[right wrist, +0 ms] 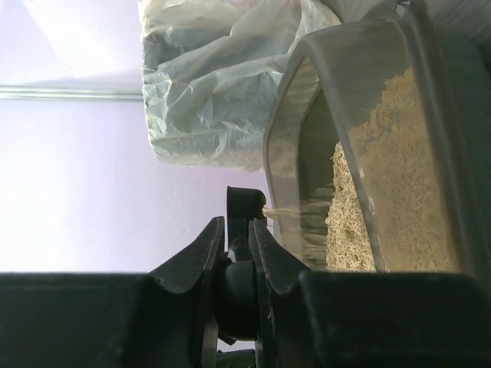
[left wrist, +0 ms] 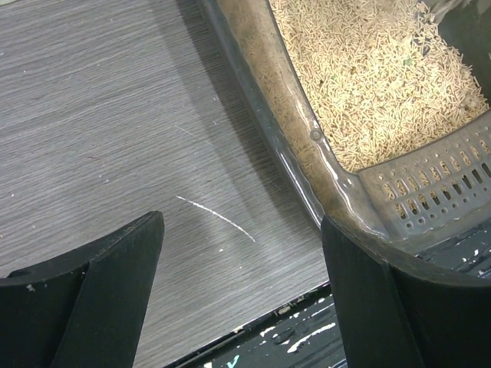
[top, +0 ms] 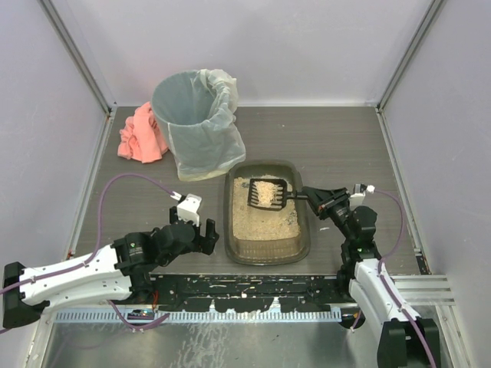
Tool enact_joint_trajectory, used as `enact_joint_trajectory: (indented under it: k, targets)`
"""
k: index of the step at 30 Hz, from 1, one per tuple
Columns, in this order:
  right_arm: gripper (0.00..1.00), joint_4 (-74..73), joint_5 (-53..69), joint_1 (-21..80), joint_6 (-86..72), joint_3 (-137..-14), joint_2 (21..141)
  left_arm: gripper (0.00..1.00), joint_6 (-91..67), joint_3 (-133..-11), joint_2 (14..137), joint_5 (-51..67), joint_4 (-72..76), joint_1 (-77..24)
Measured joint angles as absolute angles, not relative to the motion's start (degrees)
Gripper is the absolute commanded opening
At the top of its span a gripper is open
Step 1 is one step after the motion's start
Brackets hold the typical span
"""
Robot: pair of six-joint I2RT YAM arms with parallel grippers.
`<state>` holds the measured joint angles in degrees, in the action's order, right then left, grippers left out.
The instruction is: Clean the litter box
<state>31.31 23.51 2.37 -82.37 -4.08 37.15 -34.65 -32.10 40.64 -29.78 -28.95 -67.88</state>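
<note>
Waiting nearest us: the left gripper is low over the tabletop, just beside the near left corner of the litter box, fingers spread wide and holding nothing.
Across from it: the right gripper is clamped on the handle of the scoop, reaching in from the right.
Box position: mid-tabletop between both arms, with beige litter inside.
Scoop load: litter, held over the box's far end.
Farthest back: the bin, lined, with a pink cloth beside it.
Progress: we judge one scoopful is lifted but not yet dumped; the litter is sifting back into the box and more sifting remains.
</note>
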Motion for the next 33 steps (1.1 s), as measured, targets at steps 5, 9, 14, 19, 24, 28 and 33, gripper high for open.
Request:
enact_joint_trajectory:
  k: [5,9,14,19,24,28,33]
  targets:
    - [0.01,31.07,22.85,2.24,-81.71,-4.38,37.01,0.84,-34.63,-32.1,41.04,-29.76,-28.93,-67.88]
    - [0.0,30.79,23.46,2.72,-81.01,-5.26,37.15,0.83,-34.63,-32.1,41.21,-29.74,-28.69,-67.88]
    - [0.01,32.12,23.35,2.96,-80.71,-6.35,39.92,0.83,-34.63,-32.14,41.56,-29.76,-28.53,-67.88]
    - [0.01,31.75,23.18,2.74,-80.47,-6.52,40.12,0.84,-34.68,-32.14,41.74,-29.76,-28.36,-67.88]
    - [0.0,31.18,23.29,0.78,-80.66,-6.31,38.28,0.84,-34.74,-32.14,41.74,-29.71,-28.01,-67.88]
    - [0.01,32.82,24.43,1.61,-79.88,-7.16,40.21,0.83,-34.87,-32.14,41.74,-29.74,-27.83,-67.88]
    - [0.01,33.06,24.14,1.89,-79.2,-7.25,41.45,0.84,-34.89,-32.14,41.78,-29.74,-27.86,-67.85]
